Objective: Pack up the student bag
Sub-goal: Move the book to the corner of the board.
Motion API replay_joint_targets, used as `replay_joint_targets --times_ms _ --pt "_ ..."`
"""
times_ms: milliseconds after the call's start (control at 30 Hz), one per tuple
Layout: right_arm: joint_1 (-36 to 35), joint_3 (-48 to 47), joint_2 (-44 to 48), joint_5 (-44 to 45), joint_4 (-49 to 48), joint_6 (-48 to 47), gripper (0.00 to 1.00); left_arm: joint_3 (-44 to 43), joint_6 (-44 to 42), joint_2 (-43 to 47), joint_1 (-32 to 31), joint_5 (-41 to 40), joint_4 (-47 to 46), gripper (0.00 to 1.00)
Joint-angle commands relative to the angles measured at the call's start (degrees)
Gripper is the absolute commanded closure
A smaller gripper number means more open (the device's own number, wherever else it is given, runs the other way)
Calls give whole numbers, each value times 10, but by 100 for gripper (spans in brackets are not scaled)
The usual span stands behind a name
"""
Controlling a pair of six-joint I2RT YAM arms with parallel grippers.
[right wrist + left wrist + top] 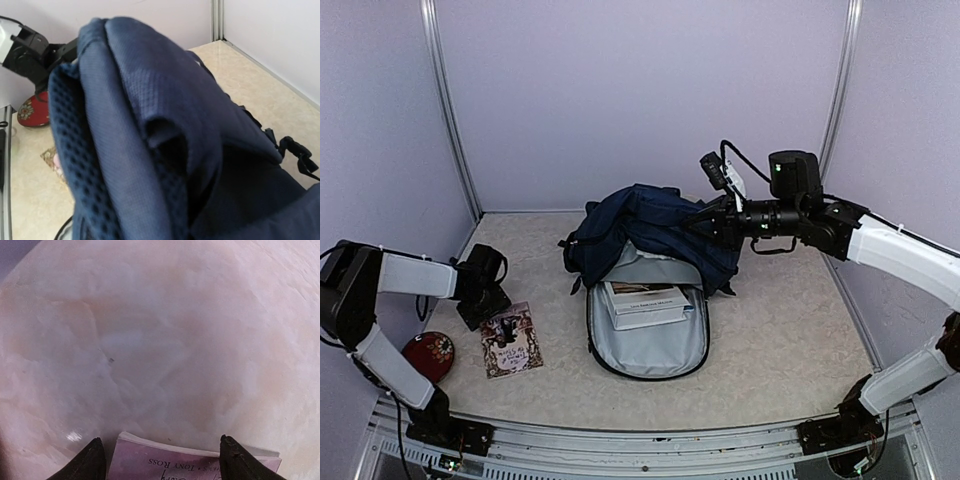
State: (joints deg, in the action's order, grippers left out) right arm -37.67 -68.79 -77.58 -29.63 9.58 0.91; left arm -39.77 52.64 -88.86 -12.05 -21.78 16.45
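Observation:
The student bag [650, 225] lies in the middle of the table, unzipped, its light grey lining [650, 350] showing and books [645, 300] lying inside. My right gripper [708, 226] is shut on the navy fabric of the upper flap and holds it raised; in the right wrist view the bag [165, 125] fills the frame and hides the fingers. My left gripper [490, 315] is low over the far edge of a purple paperback [510, 340] at the left. In the left wrist view its fingers [92, 460] stand open, one at the book's left edge, the other over its cover.
A red round case [428, 355] lies near the left arm's base, beside the paperback. Purple walls with metal posts close the table at the back and sides. A black strap and buckle [300, 155] hang at the bag's far side.

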Motion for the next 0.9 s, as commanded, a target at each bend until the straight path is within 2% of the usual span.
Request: replay_joint_targets --times_ms 0,167,300,400,533,667,767,867 --pt "10 -40 5 -14 -68 27 100 15 35 9 -70 58 36 25" --pt "11 -43 -2 -18 -69 35 100 36 86 7 -188 83 27 26" --pt "11 -67 -19 -30 -56 35 100 27 96 -34 -241 138 9 26" --pt "11 -105 -40 -71 -30 36 100 8 79 -24 -265 152 7 24" --pt "11 -127 -49 -92 -21 40 100 8 51 28 -284 187 -17 19" --pt "11 -128 -48 -90 -21 34 100 57 58 102 -322 224 -72 11" --pt "11 -132 -53 -98 -16 31 100 54 38 196 -330 161 -56 3" --pt "11 -139 -60 -114 -10 25 100 26 -30 283 -331 92 -36 1"
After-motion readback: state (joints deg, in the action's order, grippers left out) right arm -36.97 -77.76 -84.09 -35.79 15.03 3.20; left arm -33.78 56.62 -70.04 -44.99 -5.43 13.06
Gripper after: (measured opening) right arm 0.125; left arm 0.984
